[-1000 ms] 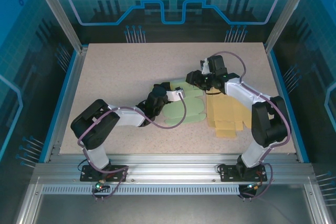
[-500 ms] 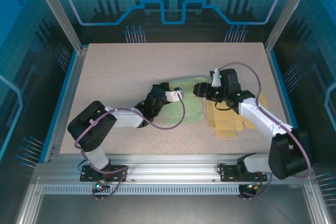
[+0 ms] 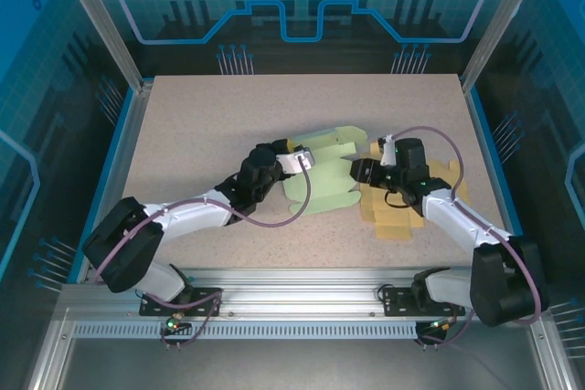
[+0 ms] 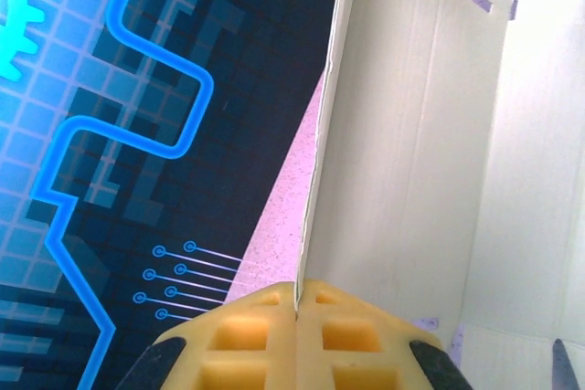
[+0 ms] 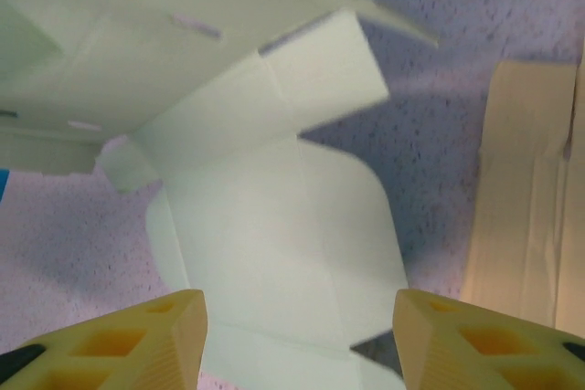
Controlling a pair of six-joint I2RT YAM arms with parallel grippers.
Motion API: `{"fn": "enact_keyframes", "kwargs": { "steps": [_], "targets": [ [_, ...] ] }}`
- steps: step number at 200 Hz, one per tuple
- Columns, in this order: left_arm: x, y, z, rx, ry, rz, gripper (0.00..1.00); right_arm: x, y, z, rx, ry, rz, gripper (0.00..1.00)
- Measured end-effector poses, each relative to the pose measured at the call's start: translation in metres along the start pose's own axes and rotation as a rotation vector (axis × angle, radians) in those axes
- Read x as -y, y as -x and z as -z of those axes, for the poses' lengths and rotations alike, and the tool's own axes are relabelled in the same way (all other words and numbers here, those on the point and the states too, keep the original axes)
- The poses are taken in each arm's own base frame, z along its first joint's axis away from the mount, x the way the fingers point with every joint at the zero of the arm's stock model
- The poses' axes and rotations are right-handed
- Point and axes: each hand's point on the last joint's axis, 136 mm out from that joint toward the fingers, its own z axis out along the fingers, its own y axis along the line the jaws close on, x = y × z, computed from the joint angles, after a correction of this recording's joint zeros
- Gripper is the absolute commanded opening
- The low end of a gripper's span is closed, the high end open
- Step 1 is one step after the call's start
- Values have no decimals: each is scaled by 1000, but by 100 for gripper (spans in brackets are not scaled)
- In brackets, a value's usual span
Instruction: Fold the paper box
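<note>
The paper box (image 3: 324,184) is a pale green flat blank in the middle of the table, with its far part raised off the surface. My left gripper (image 3: 294,158) is shut on the blank's left edge. In the left wrist view the thin card edge (image 4: 320,134) runs straight into the closed yellow pads (image 4: 265,335). My right gripper (image 3: 356,173) hovers open at the blank's right side. In the right wrist view a rounded green flap (image 5: 283,216) lies between and beyond the spread fingers (image 5: 137,340), with nothing gripped.
A stack of flat yellow box blanks (image 3: 395,215) lies on the table under my right arm, seen also at the right edge of the right wrist view as yellow card (image 5: 526,198). Blue rails (image 3: 114,162) border the table's sides.
My left arm has stretched out and tilted the green blank's far part up. My right gripper has drawn back from the blank's far edge to its right flap.
</note>
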Motion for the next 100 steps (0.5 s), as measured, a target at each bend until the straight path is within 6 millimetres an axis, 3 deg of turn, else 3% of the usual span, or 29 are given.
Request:
{"fn": "enact_keyframes", "kwargs": {
  "steps": [100],
  "targets": [
    [19, -2, 6, -11, -92, 10, 0, 19, 18, -42, 5, 9, -37, 58]
  ]
}}
